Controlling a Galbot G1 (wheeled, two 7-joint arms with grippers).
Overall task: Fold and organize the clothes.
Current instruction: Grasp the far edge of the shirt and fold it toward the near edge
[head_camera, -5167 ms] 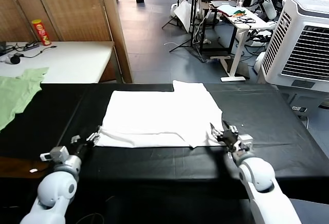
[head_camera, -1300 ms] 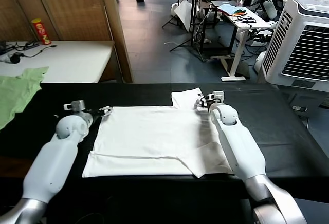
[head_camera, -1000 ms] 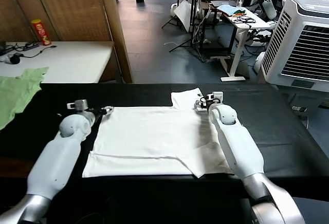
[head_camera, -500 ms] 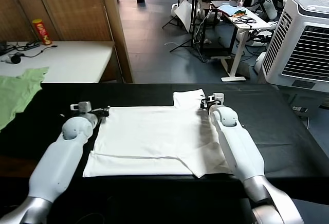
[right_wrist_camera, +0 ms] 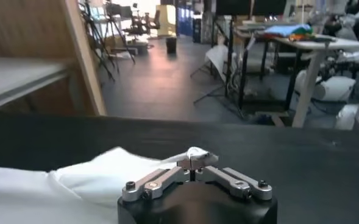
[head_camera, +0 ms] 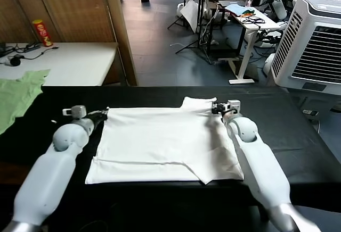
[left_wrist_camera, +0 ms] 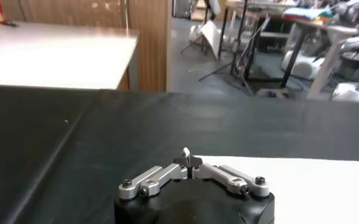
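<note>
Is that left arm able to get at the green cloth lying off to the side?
Probably not right now. The left pincer is shut on the far corner of the white T-shirt, and the green cloth lies apart, beyond the black table.

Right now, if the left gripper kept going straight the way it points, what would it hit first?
Probably nothing soon: past the left gripper, shut on the T-shirt, only bare black table shows up to its far edge.

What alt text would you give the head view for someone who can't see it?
Two white robot arms pinch the far corners of a white T-shirt lying partly on a black table, its far edge lifted: left gripper and right gripper, both shut. A light green garment lies far left.
</note>
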